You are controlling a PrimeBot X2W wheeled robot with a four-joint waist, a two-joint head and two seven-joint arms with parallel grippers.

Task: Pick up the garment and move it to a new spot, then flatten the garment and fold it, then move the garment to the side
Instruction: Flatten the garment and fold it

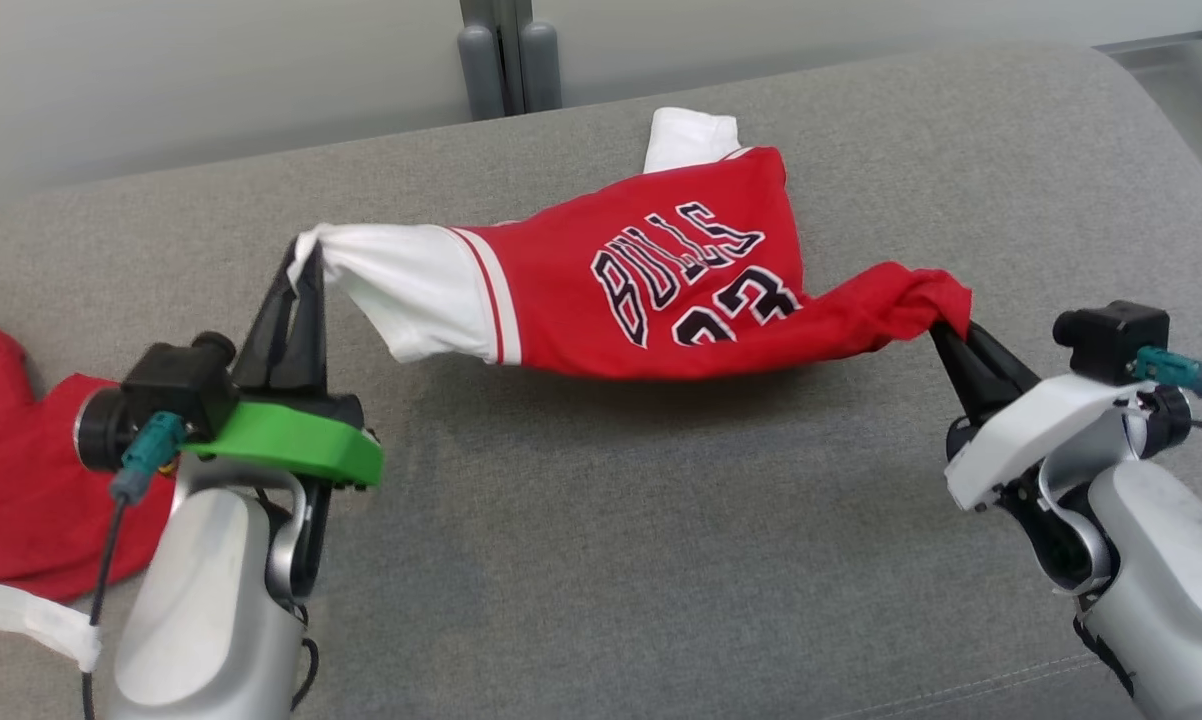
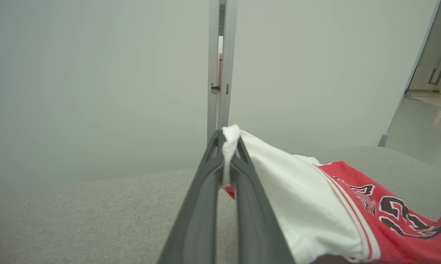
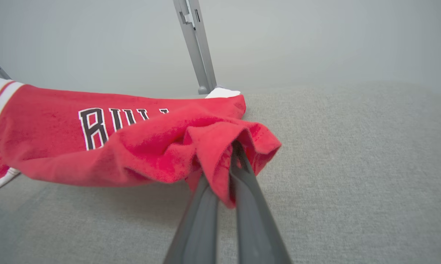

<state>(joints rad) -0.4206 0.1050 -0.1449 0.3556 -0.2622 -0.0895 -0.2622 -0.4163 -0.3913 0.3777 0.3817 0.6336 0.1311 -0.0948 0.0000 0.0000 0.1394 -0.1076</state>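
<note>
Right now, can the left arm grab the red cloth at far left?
Probably not: the left gripper is shut on the jersey's white sleeve. The red cloth lies partly hidden by that arm in the head view.

— How is the left gripper (image 1: 304, 262) sitting?
— It is pointing up and away at the lower left of the head view, its fingers pressing together on a white end of the garment (image 1: 661, 300). The left forearm (image 1: 211, 610) is rising from the bottom edge.
— And the right gripper (image 1: 949, 338)?
— It is angling up and leftward from the lower right, its fingers clamping a red corner, with the right forearm (image 1: 1166, 570) leaning in behind it.
</note>
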